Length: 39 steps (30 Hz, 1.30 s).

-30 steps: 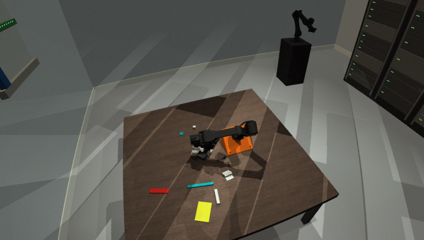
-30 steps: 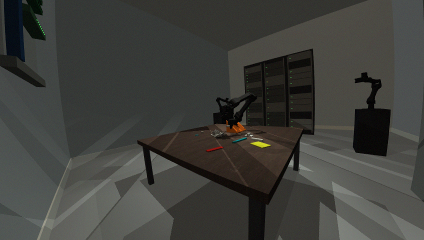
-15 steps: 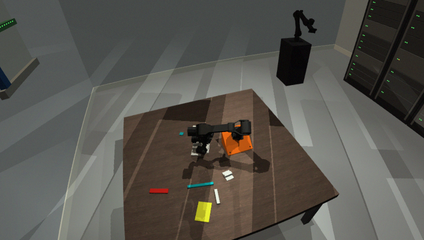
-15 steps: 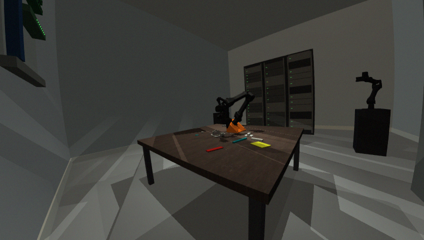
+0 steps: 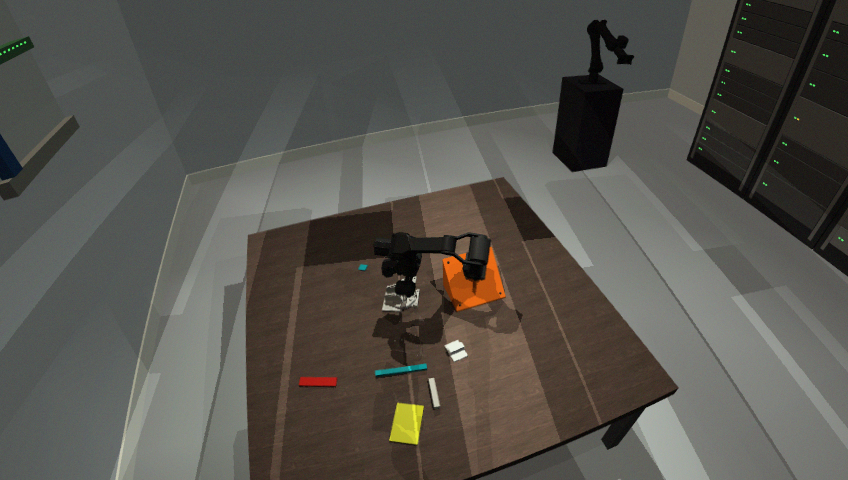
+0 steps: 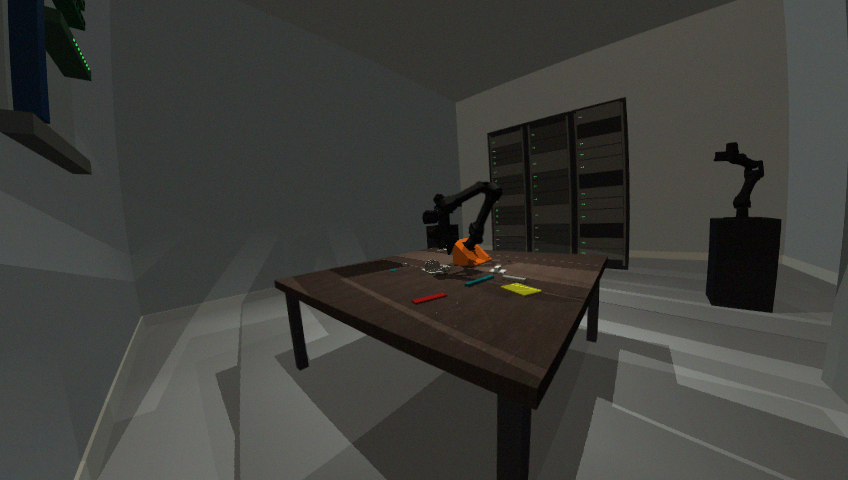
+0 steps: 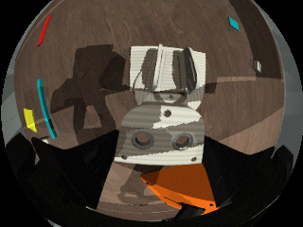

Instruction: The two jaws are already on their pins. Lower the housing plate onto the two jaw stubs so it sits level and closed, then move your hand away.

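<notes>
My gripper [image 7: 159, 138] is shut on the pale grey housing plate [image 7: 163, 127], its dark fingers at the plate's left and right edges. The plate shows two large rimmed holes and several small ones. Beyond it in the wrist view is the white base [image 7: 137, 57] with two curved upright jaws [image 7: 158, 71] [image 7: 190, 71]. The base also shows below the gripper in the top view [image 5: 390, 307] and in the exterior view [image 6: 433, 267]. The plate overlaps the base's near end in the wrist view. The stubs and pins cannot be made out, nor whether plate and base touch.
The orange arm mount [image 5: 464, 294] [image 6: 462, 253] [image 7: 189, 182] stands close beside the base. On the table [image 5: 333, 333] lie a white block [image 5: 456, 350], a teal bar [image 5: 401, 370], a white bar [image 5: 434, 393], a red bar [image 5: 317, 381], a yellow plate [image 5: 407, 423] and a small teal piece [image 5: 363, 267].
</notes>
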Motion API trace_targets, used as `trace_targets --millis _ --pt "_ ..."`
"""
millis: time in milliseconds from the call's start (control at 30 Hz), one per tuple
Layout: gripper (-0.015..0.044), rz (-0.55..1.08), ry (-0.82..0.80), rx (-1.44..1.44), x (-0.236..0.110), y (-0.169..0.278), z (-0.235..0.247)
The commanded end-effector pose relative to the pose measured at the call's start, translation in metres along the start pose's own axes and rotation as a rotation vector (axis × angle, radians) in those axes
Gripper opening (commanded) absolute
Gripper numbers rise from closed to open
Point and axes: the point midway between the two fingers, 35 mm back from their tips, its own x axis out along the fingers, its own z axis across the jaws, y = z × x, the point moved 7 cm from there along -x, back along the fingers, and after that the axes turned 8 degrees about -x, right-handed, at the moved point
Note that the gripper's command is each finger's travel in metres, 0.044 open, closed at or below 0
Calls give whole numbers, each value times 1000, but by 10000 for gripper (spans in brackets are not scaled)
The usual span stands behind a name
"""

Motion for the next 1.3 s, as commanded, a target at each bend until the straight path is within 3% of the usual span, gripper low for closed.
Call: trace_targets --millis 0,1267 --pt "351 3 -22 -41 2 1 -12" --pt "351 3 -24 -53 2 6 -21"
